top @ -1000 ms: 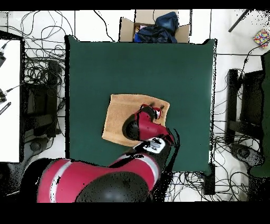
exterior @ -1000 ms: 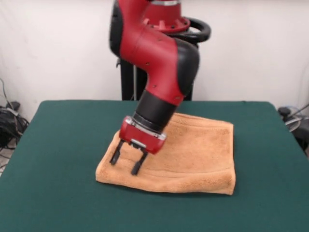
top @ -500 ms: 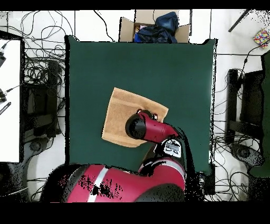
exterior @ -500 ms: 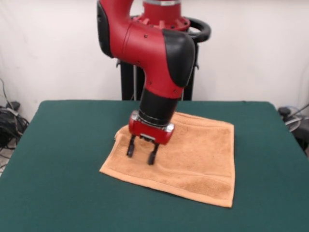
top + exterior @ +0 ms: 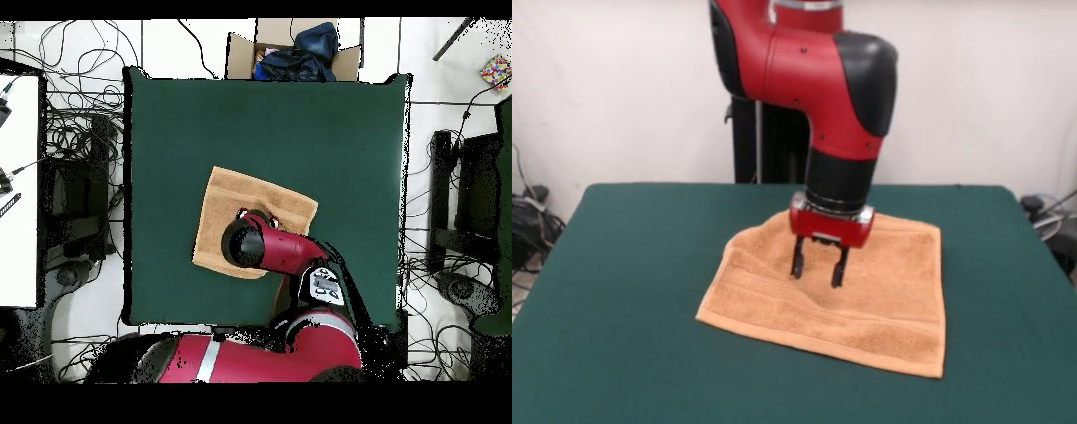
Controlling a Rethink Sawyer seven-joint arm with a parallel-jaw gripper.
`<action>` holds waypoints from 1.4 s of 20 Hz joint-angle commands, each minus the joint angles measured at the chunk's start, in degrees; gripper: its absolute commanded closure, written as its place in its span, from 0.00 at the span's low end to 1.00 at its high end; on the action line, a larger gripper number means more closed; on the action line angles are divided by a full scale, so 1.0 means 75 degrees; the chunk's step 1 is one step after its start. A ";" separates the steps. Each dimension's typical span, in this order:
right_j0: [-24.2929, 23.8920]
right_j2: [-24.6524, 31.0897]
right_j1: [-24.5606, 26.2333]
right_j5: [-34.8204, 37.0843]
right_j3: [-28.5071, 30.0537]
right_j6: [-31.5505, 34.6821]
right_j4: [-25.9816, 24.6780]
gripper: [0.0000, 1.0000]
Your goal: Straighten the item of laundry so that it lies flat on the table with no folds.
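My gripper [image 5: 817, 271] is hanging open and empty right over the middle of the towel [image 5: 883, 300], fingers spread fairly wide. The towel sits mid-table [image 5: 627, 265], pretty much spread out, long side running crosswise below me. Compared to a second ago, the doubled-over front edge is gone and I've shifted toward the towel's centre.

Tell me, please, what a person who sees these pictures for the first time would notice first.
The big red and black arm comes down at the middle of the front view. Its gripper is open, above the orange-tan towel. The towel lies spread on the green table, with a low ridge near its left border band.
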 commanded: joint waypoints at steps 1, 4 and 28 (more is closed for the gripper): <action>0.0011 0.0854 0.0027 0.0931 0.0251 0.0789 -0.0094 0.00; 0.0069 0.0744 0.0390 0.0554 0.0075 0.0878 -0.0117 0.00; 0.1333 -0.0570 0.3563 -0.6982 -0.1336 0.1482 -0.0283 0.00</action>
